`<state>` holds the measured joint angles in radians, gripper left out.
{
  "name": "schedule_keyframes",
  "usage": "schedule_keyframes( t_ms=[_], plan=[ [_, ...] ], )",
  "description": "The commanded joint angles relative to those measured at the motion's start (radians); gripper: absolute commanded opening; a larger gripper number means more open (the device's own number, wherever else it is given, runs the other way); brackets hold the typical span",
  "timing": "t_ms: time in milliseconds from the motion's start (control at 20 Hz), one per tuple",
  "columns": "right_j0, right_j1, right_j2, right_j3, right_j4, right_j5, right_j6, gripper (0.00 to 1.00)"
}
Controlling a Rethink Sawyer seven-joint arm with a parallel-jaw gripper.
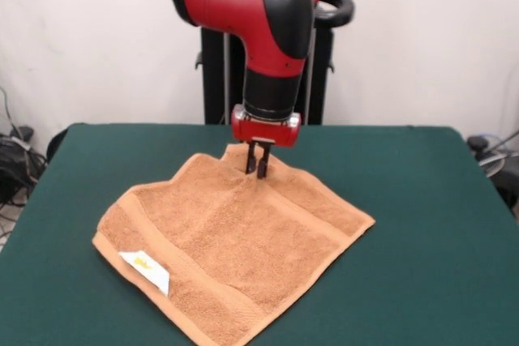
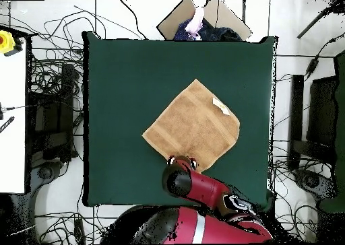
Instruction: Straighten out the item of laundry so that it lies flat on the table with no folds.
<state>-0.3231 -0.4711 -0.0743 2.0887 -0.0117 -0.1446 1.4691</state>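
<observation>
1. The towel lies near the centre of the worktop, turned diamond-wise, with corners at 12, 3, 6 and 9 o'clock in the overhead view.
2. It is spread almost flat. The corner nearest the robot is drawn up slightly at the tool.
3. A white label with yellow print sits by the border band, at about 8 o'clock on the towel in the front view.
4. The tool's fingers stand close together on that raised corner, apparently pinching the cloth.
5. No containers are on the worktop.
6. In the overhead view the arm covers the tool and the pinched corner.
</observation>
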Motion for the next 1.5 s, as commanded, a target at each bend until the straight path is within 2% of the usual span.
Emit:
schedule_keyframes(
  t_ms=[50, 600, 1500],
  plan=[
    [-0.030, 0.045, 0.024, -0.009, 0.006, -0.044, 0.226, 0.00],
    [-0.055, 0.039, 0.034, -0.043, -0.064, -0.008, 0.149, 0.00],
    [-0.062, 0.050, 0.029, -0.057, -0.091, -0.004, 0.160, 0.00]
  ],
)
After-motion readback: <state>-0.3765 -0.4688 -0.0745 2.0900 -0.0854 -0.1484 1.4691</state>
